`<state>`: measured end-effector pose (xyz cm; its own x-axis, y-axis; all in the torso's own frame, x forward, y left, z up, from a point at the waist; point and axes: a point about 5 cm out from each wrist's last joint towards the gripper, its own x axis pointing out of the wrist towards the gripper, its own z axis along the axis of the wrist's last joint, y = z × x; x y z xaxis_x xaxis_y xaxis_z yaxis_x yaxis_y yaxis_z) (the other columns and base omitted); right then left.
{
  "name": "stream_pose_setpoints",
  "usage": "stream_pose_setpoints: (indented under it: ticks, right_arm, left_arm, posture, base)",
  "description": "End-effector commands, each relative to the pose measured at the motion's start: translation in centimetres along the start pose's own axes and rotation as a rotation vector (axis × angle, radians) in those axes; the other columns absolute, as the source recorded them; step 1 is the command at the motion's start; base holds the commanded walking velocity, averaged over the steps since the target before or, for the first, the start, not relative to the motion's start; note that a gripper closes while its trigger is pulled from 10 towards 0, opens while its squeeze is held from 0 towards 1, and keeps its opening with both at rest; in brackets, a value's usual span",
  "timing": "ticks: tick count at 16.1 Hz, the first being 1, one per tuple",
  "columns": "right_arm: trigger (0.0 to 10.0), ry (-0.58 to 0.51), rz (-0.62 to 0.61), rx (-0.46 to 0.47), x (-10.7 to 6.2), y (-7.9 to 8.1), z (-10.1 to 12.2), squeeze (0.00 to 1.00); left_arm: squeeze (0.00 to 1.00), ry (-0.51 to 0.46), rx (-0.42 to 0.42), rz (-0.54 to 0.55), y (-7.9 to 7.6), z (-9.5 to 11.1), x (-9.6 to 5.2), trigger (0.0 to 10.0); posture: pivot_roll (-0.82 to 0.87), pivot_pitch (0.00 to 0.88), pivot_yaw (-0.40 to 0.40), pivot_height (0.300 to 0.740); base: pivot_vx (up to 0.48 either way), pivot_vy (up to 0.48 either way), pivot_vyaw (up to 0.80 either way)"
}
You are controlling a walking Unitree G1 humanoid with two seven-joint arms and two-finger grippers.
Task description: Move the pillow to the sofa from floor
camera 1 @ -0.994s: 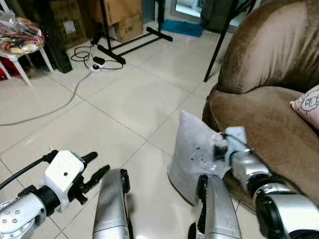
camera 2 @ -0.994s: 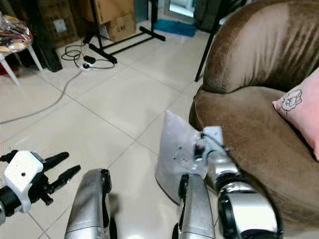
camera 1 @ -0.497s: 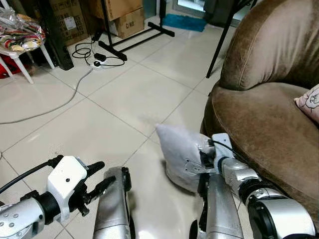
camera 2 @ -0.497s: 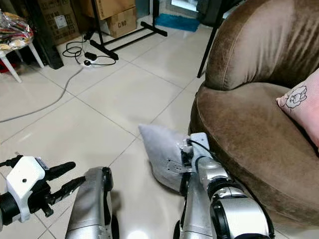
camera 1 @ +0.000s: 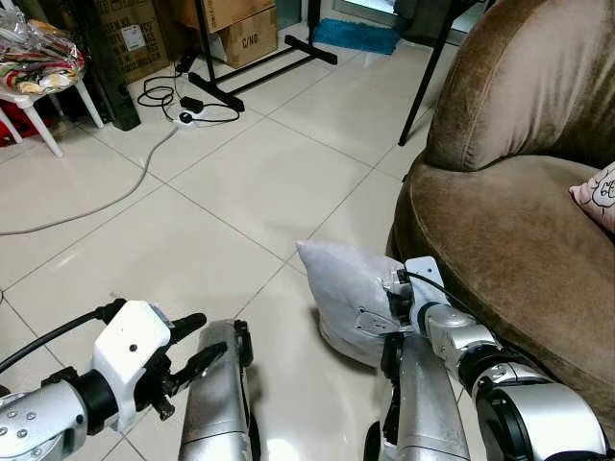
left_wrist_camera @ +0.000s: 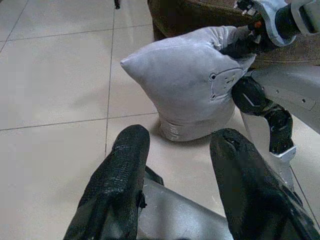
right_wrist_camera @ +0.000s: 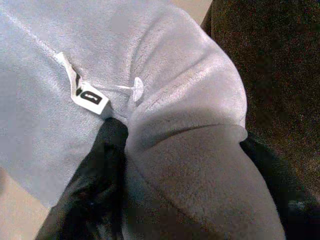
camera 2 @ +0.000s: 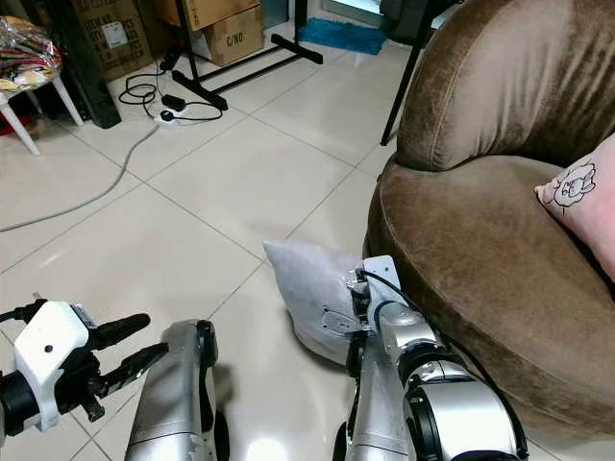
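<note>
A grey pillow (camera 1: 346, 288) rests on the tiled floor against the front of the brown sofa (camera 1: 509, 221). One corner of it points away from the sofa. My right gripper (camera 1: 396, 300) is shut on the pillow's sofa-side corner. In the right wrist view the grey fabric (right_wrist_camera: 165, 75) bunches between the black fingers (right_wrist_camera: 100, 170). My left gripper (camera 1: 189, 343) hovers low over the floor, open and holding nothing, a short way left of the pillow. In the left wrist view the pillow (left_wrist_camera: 185, 85) lies ahead of that gripper's spread fingers (left_wrist_camera: 125, 175).
A pink printed cushion (camera 1: 601, 192) lies on the sofa seat at the right. A black stand leg (camera 1: 423, 86) slants down beside the sofa. Further back are cables with a power strip (camera 1: 187, 117), a black stand base (camera 1: 259, 72), cardboard boxes (camera 1: 245, 38) and a white chair (camera 1: 38, 96).
My right gripper has come down with the pillow. A second ago the pillow hung upright; it now sits lower on the floor with a corner pointing left. The left arm has barely moved.
</note>
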<state>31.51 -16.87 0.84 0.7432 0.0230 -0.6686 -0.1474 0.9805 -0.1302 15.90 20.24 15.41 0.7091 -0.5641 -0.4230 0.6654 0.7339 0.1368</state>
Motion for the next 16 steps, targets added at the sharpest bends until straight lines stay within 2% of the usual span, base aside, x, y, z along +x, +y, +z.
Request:
stream_pose_setpoints:
  ticks: [1,10,13,16]
  right_arm:
    - [0.0,0.054,0.001,-0.003,0.0,0.2,-1.2,0.00]
    - [0.0,0.048,-0.007,0.040,0.0,0.4,-0.9,0.00]
    - [0.0,0.037,-0.009,0.088,0.0,0.5,-0.9,0.00]
    - [0.0,0.002,0.000,0.162,0.0,0.5,-0.5,0.00]
  left_arm:
    - [0.00,-0.004,-0.002,-0.020,-0.3,0.2,0.1,10.0]
    - [0.00,-0.015,-0.012,-0.026,-0.2,0.3,0.8,10.0]
    - [0.00,-0.035,-0.014,0.005,0.0,0.3,1.8,10.0]
    - [0.00,-0.065,-0.011,0.062,0.5,0.3,2.9,10.0]
  posture:
    - [0.25,0.091,0.001,0.465]
    - [0.25,0.063,0.002,0.465]
    - [0.22,0.006,-0.006,0.465]
    - [0.18,0.000,-0.018,0.465]
  base:
    - [0.000,0.000,0.00]
    - [0.000,0.000,0.00]
    - [0.000,0.000,0.00]
    - [0.000,0.000,0.00]
